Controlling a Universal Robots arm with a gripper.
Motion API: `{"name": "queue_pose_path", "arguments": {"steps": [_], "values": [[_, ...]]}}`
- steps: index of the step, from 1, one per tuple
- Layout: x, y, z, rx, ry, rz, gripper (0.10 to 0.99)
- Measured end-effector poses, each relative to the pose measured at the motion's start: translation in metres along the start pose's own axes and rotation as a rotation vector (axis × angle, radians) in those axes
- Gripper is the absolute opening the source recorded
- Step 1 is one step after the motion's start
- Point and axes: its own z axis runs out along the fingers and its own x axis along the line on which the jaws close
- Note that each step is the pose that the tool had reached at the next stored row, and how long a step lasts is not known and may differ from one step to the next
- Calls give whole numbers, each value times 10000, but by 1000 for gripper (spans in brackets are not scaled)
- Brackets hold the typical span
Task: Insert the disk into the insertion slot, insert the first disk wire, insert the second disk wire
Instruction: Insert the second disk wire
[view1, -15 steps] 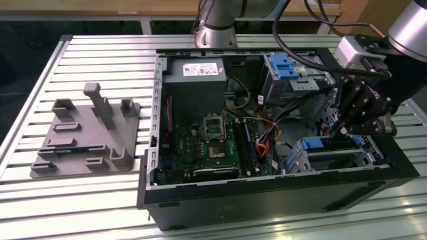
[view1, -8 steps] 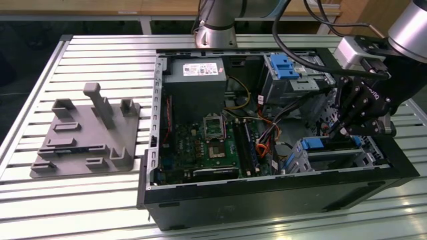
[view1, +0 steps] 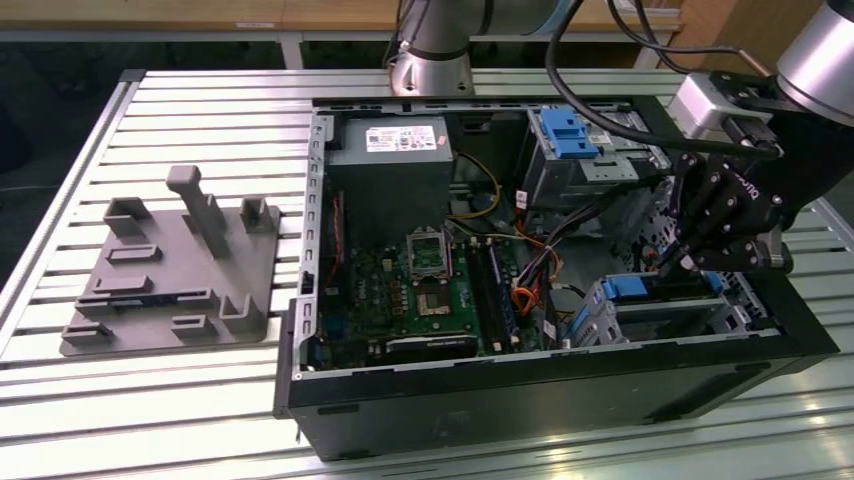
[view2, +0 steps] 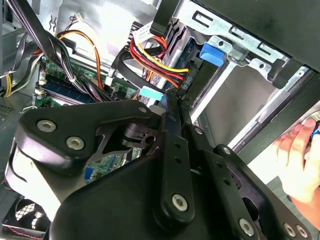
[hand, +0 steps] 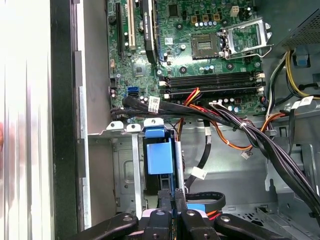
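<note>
The disk (view1: 657, 289), in its blue caddy, sits inside the insertion slot (view1: 667, 318), a silver cage at the case's front corner on the exterior view's right. My gripper (view1: 682, 264) hangs directly over the disk's middle with its fingers pressed together. In the first wrist view the gripper (hand: 172, 199) is just in front of the blue caddy (hand: 159, 157) in its cage (hand: 125, 170). A black wire with a light blue plug (hand: 202, 206) curls beside the fingers. In the second wrist view the gripper (view2: 175, 100) tips lie by a light blue plug (view2: 150, 93) and red-yellow-black wires (view2: 155, 57).
The motherboard (view1: 427, 290) covers part of the case floor and a power supply (view1: 387, 150) sits at the back. A taller cage with a blue latch (view1: 567, 130) stands behind the arm. Black cable bundles (hand: 260, 140) cross the case. A grey fixture (view1: 174, 270) lies on the table. A hand (view2: 300, 160) rests outside the case.
</note>
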Motion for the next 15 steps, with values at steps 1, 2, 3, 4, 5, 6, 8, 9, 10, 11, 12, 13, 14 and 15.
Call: {"name": "queue_pose_path", "arguments": {"steps": [1,2,3,4,5,6,8,9,10,11,12,13,14,15], "values": [[0,0,0,1,0,-6,145],[0,0,0,1,3,-13,145],[0,0,1,2,4,-24,145],[0,0,1,3,9,-37,145],[0,0,1,4,13,-50,145],[0,0,1,4,17,-64,145],[-3,4,1,6,26,-88,145],[-9,9,1,7,31,-92,145],[-17,13,1,8,36,-95,145],[-23,18,1,9,43,-97,145],[-29,21,1,9,48,-101,145],[-29,21,1,9,49,-106,145],[-29,22,1,9,50,-116,145],[-29,22,-1,11,53,-139,145]]}}
